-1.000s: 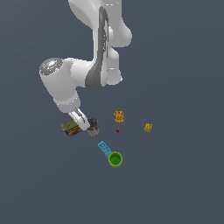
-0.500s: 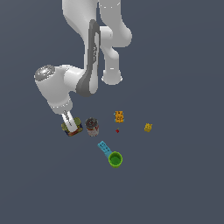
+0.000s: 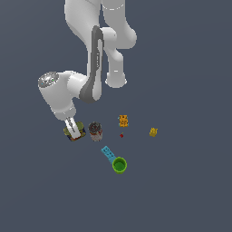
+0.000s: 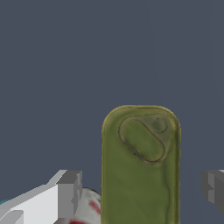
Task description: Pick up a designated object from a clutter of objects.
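The gripper (image 4: 140,188) is spread wide, one finger (image 4: 70,192) on each side of the tin (image 4: 141,166), neither touching it; the tin's olive-green top faces the wrist camera; in the exterior view the tin (image 3: 78,133) lies on the dark worktop (image 3: 181,190) under the gripper (image 3: 72,128), just beside the small can (image 3: 95,131); the green cup (image 3: 119,165) sits apart.

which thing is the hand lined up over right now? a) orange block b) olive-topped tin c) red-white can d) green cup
b: the wrist view shows the olive-topped tin lying between the two fingers of the open hand, not yet clamped, with the red-white can off to one side.
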You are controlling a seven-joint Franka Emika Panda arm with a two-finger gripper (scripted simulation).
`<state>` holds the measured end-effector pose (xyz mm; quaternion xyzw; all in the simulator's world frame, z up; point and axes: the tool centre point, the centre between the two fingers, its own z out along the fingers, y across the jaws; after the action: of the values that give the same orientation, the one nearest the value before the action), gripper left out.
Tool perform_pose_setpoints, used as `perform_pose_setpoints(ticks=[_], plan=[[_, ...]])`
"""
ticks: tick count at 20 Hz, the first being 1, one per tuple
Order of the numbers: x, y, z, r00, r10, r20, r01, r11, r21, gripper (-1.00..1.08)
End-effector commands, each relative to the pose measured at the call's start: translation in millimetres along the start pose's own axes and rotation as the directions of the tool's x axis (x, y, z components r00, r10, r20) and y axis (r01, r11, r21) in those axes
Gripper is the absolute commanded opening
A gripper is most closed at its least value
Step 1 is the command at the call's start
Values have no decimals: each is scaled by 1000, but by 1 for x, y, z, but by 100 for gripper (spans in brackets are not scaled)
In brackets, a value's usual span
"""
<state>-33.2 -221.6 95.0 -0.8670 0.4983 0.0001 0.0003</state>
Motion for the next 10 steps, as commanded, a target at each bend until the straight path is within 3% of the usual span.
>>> perform_pose_setpoints(ticks=[1,10], plan=[[0,1,12,1000,2,0,-2,1000,-1,100],[0,1,37,1000,5,0,-5,1000,-1,100]])
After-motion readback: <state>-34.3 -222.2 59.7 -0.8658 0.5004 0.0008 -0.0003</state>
